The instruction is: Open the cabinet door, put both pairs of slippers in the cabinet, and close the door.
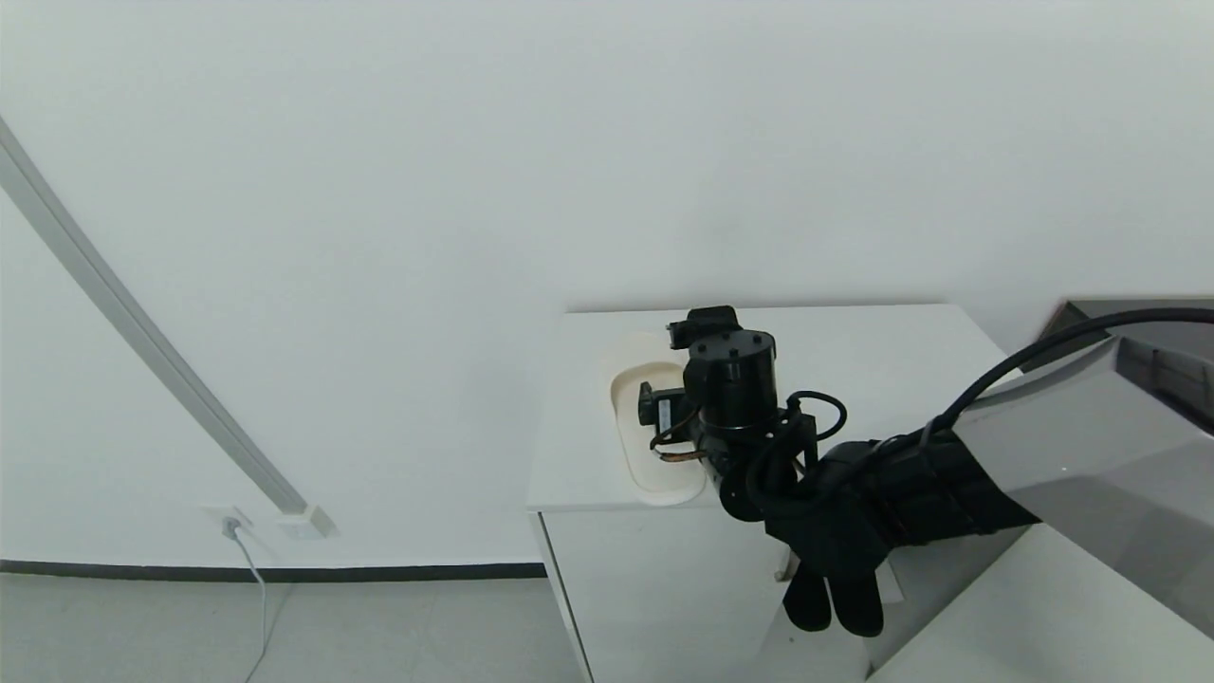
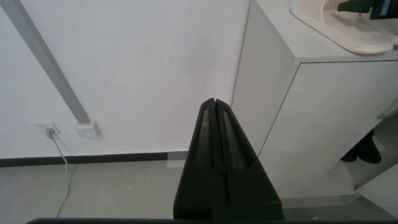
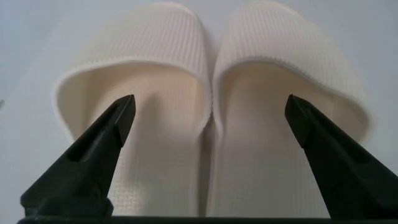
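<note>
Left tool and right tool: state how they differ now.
The left tool is shut and empty; the right tool is open. The left tool hangs off to the side of the white cabinet; the right tool sits over the cream slippers on the cabinet's top. Both are black.

The slippers [image 3: 168, 68] are cream with a fine ribbed, waffle-like texture, the cabinet [image 1: 901, 379] plain white, and the left gripper [image 2: 215, 106] and right gripper [image 3: 210, 102] black

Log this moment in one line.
right gripper: open over slippers on cabinet | left gripper: shut, clear of cabinet | slippers: not yet gripped
</note>
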Robot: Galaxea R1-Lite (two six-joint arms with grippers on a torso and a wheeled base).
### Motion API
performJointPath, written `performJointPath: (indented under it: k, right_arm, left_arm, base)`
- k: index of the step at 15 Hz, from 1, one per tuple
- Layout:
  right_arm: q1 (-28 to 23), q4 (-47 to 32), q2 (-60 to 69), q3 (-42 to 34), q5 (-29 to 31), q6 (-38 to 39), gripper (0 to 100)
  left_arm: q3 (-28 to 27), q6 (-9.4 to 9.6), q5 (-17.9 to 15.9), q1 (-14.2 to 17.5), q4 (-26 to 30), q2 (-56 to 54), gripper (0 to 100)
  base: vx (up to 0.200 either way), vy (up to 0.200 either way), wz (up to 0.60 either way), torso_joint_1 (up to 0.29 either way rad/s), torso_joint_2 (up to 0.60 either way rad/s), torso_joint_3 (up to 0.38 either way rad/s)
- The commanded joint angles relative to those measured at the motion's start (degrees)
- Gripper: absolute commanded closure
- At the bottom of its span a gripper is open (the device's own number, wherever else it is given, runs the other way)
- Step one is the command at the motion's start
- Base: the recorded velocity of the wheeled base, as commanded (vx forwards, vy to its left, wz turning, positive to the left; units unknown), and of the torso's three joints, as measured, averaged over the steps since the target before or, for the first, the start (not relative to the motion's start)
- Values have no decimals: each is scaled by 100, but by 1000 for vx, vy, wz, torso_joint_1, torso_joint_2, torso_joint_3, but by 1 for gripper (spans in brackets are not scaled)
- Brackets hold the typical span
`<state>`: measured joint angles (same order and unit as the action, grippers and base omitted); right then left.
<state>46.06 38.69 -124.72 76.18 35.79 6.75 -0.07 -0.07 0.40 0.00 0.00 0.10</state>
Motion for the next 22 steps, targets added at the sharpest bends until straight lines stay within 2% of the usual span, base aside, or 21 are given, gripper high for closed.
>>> performJointPath:
  k: [1, 6, 11, 12, 19, 22]
  right_arm:
    - [-79, 7, -316, 257, -2, -7, 0]
    - [-334, -11, -843, 1083, -134, -122, 0]
    - [-457, 7, -1063, 1435, -187, -253, 0]
    - [-457, 7, -1063, 1435, -187, -253, 100]
    - [-387, 7, -729, 1435, -169, -289, 100]
    - [-246, 15, -333, 1031, -187, -359, 100]
  left_arm:
    - [7, -1, 4, 0, 0, -1, 100]
    - [7, -1, 4, 0, 0, -1, 100]
    - [-1, -1, 4, 0, 0, -1, 100]
    - [-1, -1, 4, 0, 0, -1, 100]
    - [-1, -1, 4, 0, 0, -1, 100]
    - [-1, -1, 4, 0, 0, -1, 100]
  base:
    - [0, 0, 0, 0, 0, 0]
    - [0, 0, 0, 0, 0, 0]
    - [0, 0, 0, 0, 0, 0]
    - [0, 0, 0, 0, 0, 0]
    - [0, 0, 0, 0, 0, 0]
    - [0, 0, 0, 0, 0, 0]
